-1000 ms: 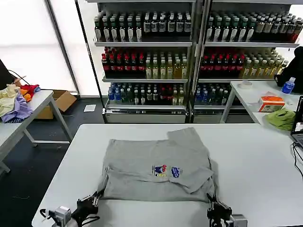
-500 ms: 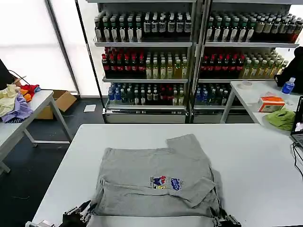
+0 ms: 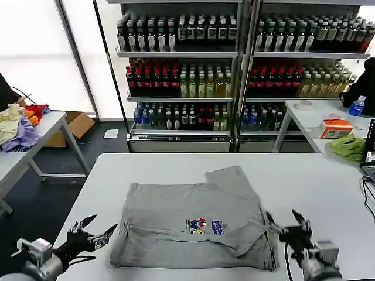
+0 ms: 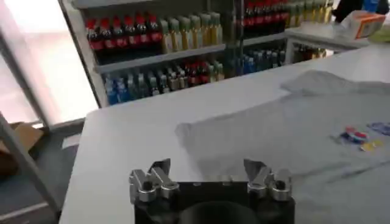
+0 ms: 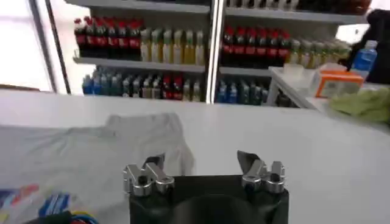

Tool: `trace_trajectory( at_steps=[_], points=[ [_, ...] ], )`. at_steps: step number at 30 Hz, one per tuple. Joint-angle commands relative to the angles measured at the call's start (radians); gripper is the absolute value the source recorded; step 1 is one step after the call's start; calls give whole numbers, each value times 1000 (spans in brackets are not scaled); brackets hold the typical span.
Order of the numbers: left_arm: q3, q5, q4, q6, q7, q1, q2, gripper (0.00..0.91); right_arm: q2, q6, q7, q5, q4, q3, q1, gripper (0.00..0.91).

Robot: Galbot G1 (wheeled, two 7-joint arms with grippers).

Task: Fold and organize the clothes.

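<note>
A shop-like test room — drink shelves (image 3: pixel 234 70) full of bottles, plain white tables (image 3: pixel 328 193) — cardboard box (image 3: pixel 73 126) on the floor.

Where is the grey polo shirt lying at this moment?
In the head view the grey polo shirt lies on the white table, near its front edge, between the open left end effector and the open right end effector.
</note>
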Motion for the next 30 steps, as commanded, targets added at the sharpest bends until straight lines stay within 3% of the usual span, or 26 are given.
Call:
trace_trajectory(
  at_steps=[1, 5, 15, 26, 27, 28, 29, 30],
  points=[
    [269, -91, 320, -60, 33, -398, 97, 907, -113, -35, -58, 128, -270, -150, 395, 907],
    [429, -89, 496, -74, 29, -529, 90, 907, -90, -37, -66, 44, -483, -324, 555, 907],
    [619, -102, 662, -69, 4, -723, 68, 907, 51, -34, -110, 47, -855, -400, 746, 907],
    [630, -132, 717, -107, 32, -777, 60, 907, 105, -35, -113, 53, -913, -436, 796, 907],
    [634, -132, 719, -106, 33, -779, 59, 907, 112, -36, -111, 54, -920, -440, 802, 867],
    [638, -131, 721, -105, 34, -781, 57, 907, 117, -36, -109, 53, -928, -446, 805, 766],
    [642, -131, 723, -100, 33, -783, 53, 766, 122, -36, -108, 51, -934, -451, 809, 393],
    [646, -131, 725, -95, 33, -785, 50, 715, 128, -36, -107, 51, -942, -455, 810, 161]
  ],
)
